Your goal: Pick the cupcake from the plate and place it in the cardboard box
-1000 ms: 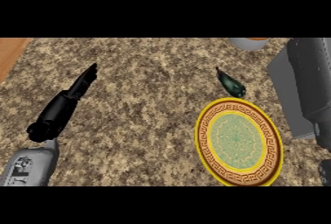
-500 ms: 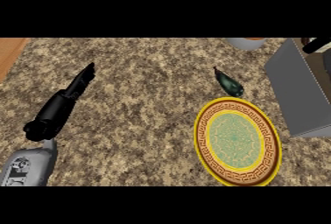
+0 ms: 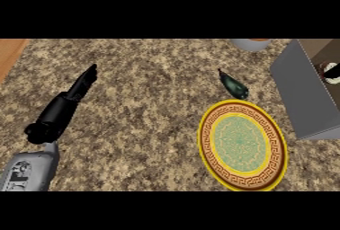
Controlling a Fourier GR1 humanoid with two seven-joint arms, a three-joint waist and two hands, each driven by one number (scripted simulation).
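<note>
Cupcake [image 3: 330, 72] shows as a dark and white round shape at the view's right edge, inside the cardboard box [image 3: 302, 90], whose grey wall stands between it and the counter; only part of it is visible, cut off by the frame. By that placing, the pick looks done but the drop does not, and the step in hand appears to be the placing of the cupcake in the box. Just left of the box lies the plate [image 3: 242, 144], gold-rimmed with a green centre, with nothing on it. A dark green pointed object [image 3: 232, 85] lies just above the plate's upper rim, apart from it, and its identity is hard to tell. At the top edge a grey round vessel [image 3: 251, 43] is partly in view. Well away on the left, the left hand [image 3: 78, 87] lies over the speckled counter [image 3: 146, 103] with its fingers straight and together, pointing up and away, holding nothing and touching nothing of the task. The right hand shows only in part, its black fingers at the right edge, at the cupcake. The next move, as I judge it, is to finish lowering the cupcake into the box and let it go.
</note>
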